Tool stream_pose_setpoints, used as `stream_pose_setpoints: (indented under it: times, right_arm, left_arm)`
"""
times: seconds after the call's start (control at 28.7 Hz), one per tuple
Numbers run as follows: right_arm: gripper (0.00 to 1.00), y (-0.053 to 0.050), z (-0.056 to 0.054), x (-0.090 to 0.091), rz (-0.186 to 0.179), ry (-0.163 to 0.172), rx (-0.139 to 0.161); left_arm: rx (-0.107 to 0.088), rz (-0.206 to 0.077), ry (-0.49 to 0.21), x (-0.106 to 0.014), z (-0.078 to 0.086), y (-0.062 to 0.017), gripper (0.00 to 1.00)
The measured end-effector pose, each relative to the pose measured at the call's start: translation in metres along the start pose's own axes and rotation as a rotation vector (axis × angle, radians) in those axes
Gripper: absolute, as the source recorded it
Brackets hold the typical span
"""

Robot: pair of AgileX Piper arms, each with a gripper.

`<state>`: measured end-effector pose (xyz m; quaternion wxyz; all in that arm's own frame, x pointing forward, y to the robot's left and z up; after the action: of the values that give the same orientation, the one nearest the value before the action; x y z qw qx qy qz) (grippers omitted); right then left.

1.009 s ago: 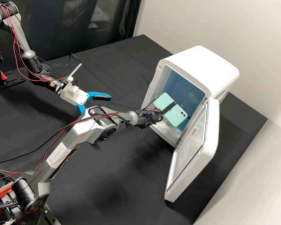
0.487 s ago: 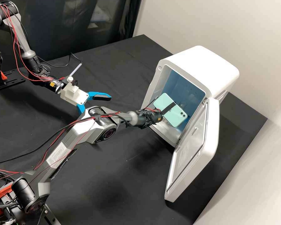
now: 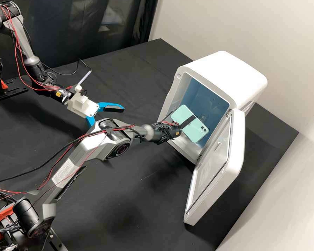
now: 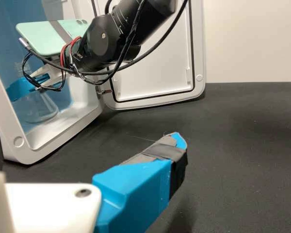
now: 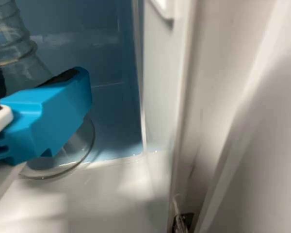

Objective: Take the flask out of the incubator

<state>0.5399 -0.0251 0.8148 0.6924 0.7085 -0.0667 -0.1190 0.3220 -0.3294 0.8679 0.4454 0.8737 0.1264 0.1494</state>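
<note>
Right end effector [image 5: 36, 92] slightly outward, at flask [image 5: 12, 48]

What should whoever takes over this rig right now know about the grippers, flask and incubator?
Left gripper: open, above the black bench, outside the white, blue-lined incubator.
Right gripper: inside it, beside the clear glass conical flask; grip cannot be judged.
Flask: upright on the incubator floor.
Done: the white door stands open.
To do: secure the flask, draw it out.

Clear conical flask [image 4: 36, 106] upright inside white incubator [image 3: 226, 73], door [image 3: 216, 164] open.
</note>
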Motion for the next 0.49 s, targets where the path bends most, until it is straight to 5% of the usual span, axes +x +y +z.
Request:
stream_pose_setpoints:
  times: [0.49]
  right_arm:
    - [0.0,-0.0005,-0.0004,0.0,-0.004,0.005,-0.006]
  left_arm:
    - [-0.001,0.001,0.008,0.0,-0.0028,0.0004,1.0]
